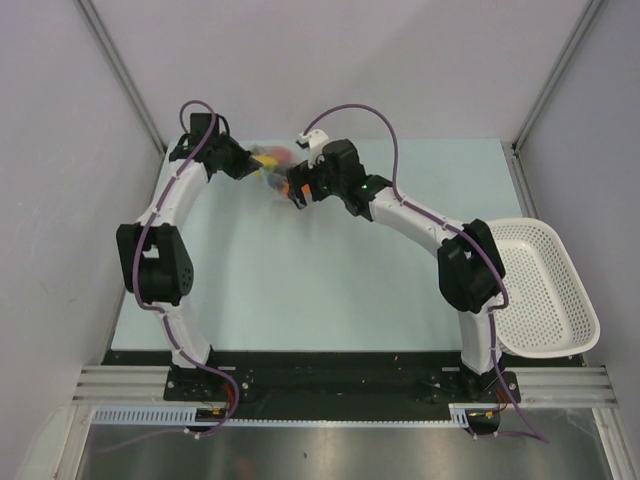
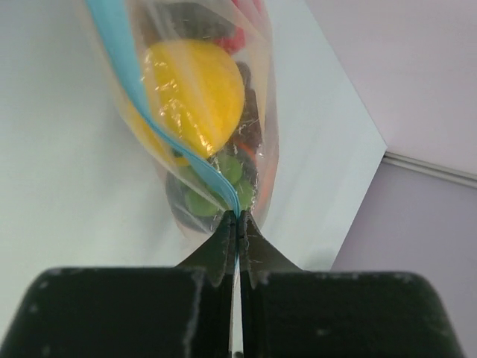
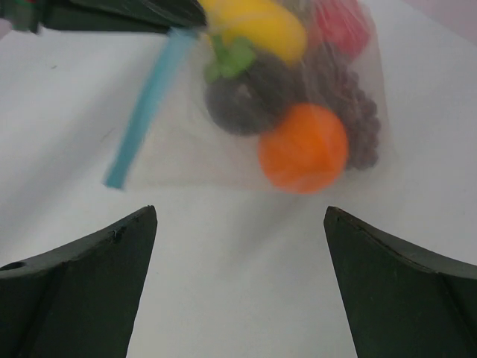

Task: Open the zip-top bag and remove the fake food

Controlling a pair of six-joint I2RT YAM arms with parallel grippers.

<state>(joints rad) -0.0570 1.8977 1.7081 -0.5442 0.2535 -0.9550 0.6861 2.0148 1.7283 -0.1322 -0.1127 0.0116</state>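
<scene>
The clear, crinkly zip-top bag (image 3: 179, 142) is at the far part of the worktop (image 3: 246, 246), its teal-blue zip strip (image 2: 127, 67) pinched in the left claw (image 2: 237, 220). The fake food (image 2: 195, 93) is all inside it: a yellow oblong (image 3: 257, 26), an orange ball (image 3: 303, 148), a red piece (image 3: 339, 26) and dark purple pieces (image 3: 242, 104).

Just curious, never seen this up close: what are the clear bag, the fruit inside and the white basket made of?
Zip-top bag: thin glossy plastic film, crinkled, see-through. Fake food: likely smooth moulded plastic, uniform bright colours. Basket: probably white plastic, matte, regular perforations.
</scene>
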